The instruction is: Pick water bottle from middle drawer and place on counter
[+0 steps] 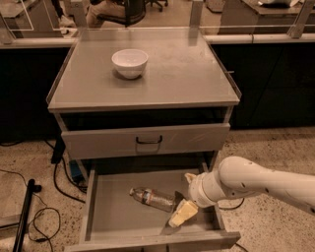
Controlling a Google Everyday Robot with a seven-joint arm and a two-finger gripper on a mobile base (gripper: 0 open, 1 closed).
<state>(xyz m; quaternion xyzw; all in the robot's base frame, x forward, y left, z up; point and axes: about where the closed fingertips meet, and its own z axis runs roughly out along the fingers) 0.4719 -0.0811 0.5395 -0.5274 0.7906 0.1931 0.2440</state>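
Robotics lab or test workspace, office-like. Evidence:
- speckled terrazzo floor (pixel 275 142), loose black cables (pixel 54 182) trailing across it at lower left
- grey metal drawer cabinet (pixel 147 140) standing alone at frame centre
- long bench (pixel 266 38) with dark panels across upper edge
- clear partition panels (pixel 19 19) above bench, upper left
- office chair (pixel 129 10) with seated person (pixel 101 12), top centre
- white robot arm (pixel 261 182) enters from right
- gripper (pixel 183 212) low inside open middle drawer (pixel 113 216), lower centre
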